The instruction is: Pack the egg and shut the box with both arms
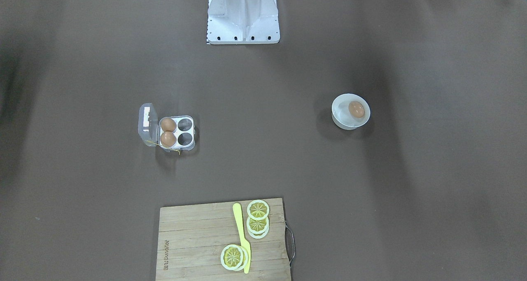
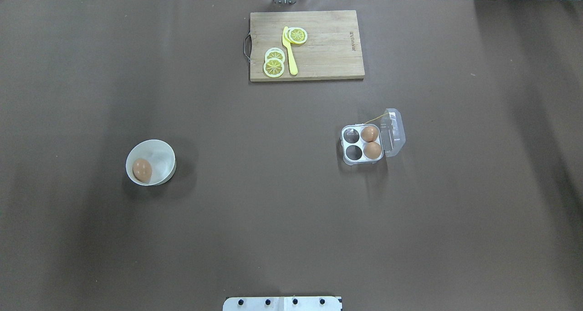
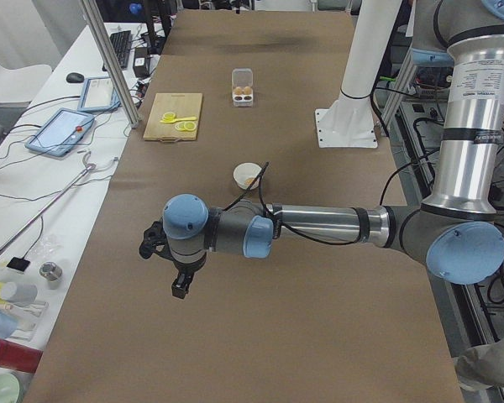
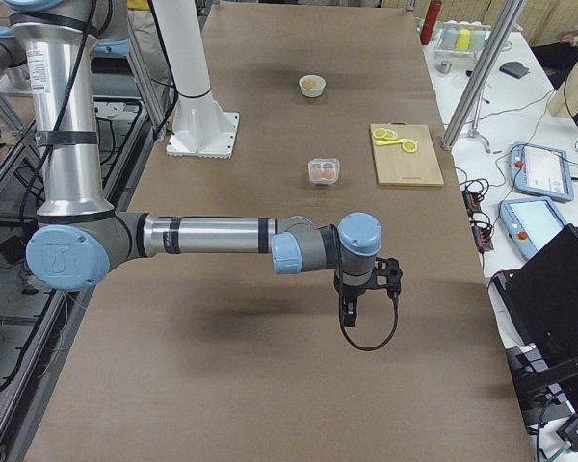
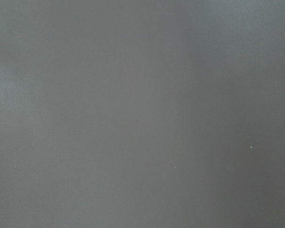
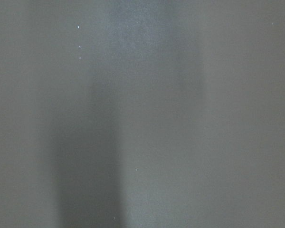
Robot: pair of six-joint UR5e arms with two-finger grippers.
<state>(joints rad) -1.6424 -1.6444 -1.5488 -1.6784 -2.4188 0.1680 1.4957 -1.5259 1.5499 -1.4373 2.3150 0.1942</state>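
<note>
L arm (image 3: 319,225) fills the near part of the left-side view, forearm stretched level over the brown table (image 2: 273,201). Its black L gripper (image 3: 179,285) hangs down off the wrist w/ nothing visibly held; how far the jaws stand apart can't be told from here. R arm (image 4: 212,234) is posed much the same in the right-side view, R gripper (image 4: 349,308) pointing down over bare table, nothing visibly in it, jaw gap likewise can't be told. Both wrist cams show only plain brown table cover. White stand (image 1: 243,26) sits mid-table at the robot's edge. Box (image 2: 352,153) lies out from the stand toward the robot's right, lid (image 2: 394,132) swung open on the side away from the stand, yellow thread (image 2: 375,118) trailing off it. Two packed eggs (image 2: 369,134) fill the cups next to the lid; the other two cups are empty. Egg (image 2: 141,169) rests inside a round white bowl (image 2: 163,156), out from the stand toward the robot's left. Cutting board (image 2: 328,51) lies straight across from the stand at the far edge, w/ lemon slices (image 2: 273,67) and a yellow knife (image 2: 290,56) on it.
</note>
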